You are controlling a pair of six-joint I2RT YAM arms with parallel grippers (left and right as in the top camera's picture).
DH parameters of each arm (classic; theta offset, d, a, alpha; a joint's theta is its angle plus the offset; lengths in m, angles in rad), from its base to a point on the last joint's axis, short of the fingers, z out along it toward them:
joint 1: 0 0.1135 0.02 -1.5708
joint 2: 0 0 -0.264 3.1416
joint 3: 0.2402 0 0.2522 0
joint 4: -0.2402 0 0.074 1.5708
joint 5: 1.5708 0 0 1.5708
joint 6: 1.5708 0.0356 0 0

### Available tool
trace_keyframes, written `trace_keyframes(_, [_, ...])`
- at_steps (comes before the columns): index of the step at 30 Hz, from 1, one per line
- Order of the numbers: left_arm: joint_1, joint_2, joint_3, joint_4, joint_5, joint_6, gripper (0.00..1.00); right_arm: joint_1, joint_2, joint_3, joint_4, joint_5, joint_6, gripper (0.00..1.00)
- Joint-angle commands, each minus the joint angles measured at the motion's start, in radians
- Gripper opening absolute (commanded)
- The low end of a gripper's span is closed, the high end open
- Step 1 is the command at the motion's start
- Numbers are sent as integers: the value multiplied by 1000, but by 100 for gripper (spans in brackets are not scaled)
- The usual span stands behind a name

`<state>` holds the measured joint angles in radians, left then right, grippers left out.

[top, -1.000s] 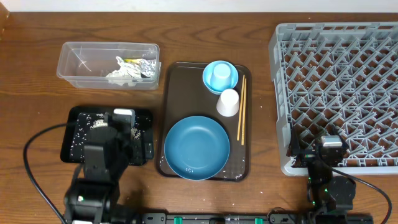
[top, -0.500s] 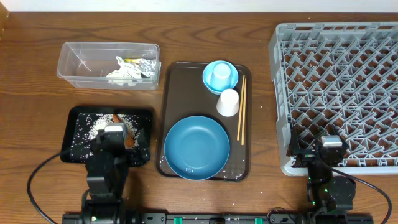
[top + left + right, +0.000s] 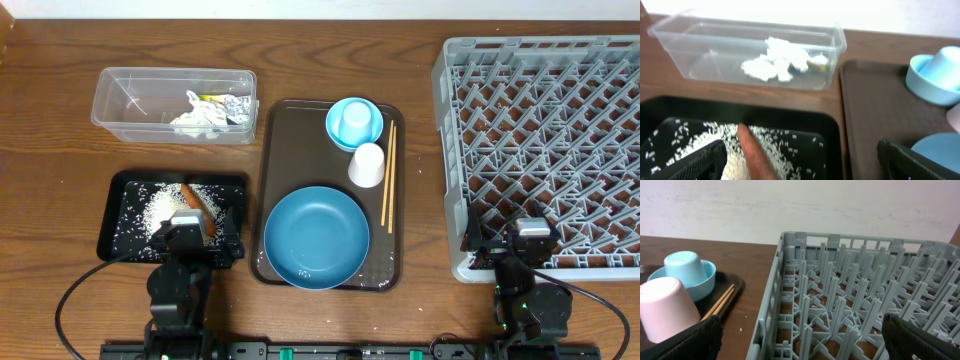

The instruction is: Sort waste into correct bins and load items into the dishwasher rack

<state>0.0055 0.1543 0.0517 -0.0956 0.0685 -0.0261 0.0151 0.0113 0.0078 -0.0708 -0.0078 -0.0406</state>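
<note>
White rice (image 3: pixel 158 206) and an orange carrot (image 3: pixel 193 196) lie in the black tray (image 3: pixel 112 240). My left gripper (image 3: pixel 196 232) hangs open over that tray's near edge; in the left wrist view the carrot (image 3: pixel 753 156) sits between its empty fingers. Crumpled tissue (image 3: pixel 197 117) and a foil wrapper (image 3: pixel 236 110) lie in the clear tub (image 3: pixel 125 98). The blue plate (image 3: pixel 316 237), bowl (image 3: pixel 354 122), white cup (image 3: pixel 367 165) and chopsticks (image 3: pixel 388 172) rest on the brown tray. My right gripper (image 3: pixel 528 240) stands open at the front left corner of the grey rack (image 3: pixel 560 110).
The dark brown serving tray (image 3: pixel 300 140) lies between the bins and the rack. A small light-blue cup stands upside down inside the bowl. Bare wooden tabletop surrounds everything, and a pale wall runs behind the table.
My left arm has pulled back toward the table's front edge, uncovering the rice and carrot in the black tray. The right arm has not moved.
</note>
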Motion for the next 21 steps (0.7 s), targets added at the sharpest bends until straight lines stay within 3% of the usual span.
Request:
trace_keyframes(1, [5,-47,-40,16,-9,-1,98,-8,-4,-2,-4,-4,2,99])
trace_keyframes(21, [5,-150,-46,26,-31,-1,98,-8,-4,-2,-4,-4,2,99])
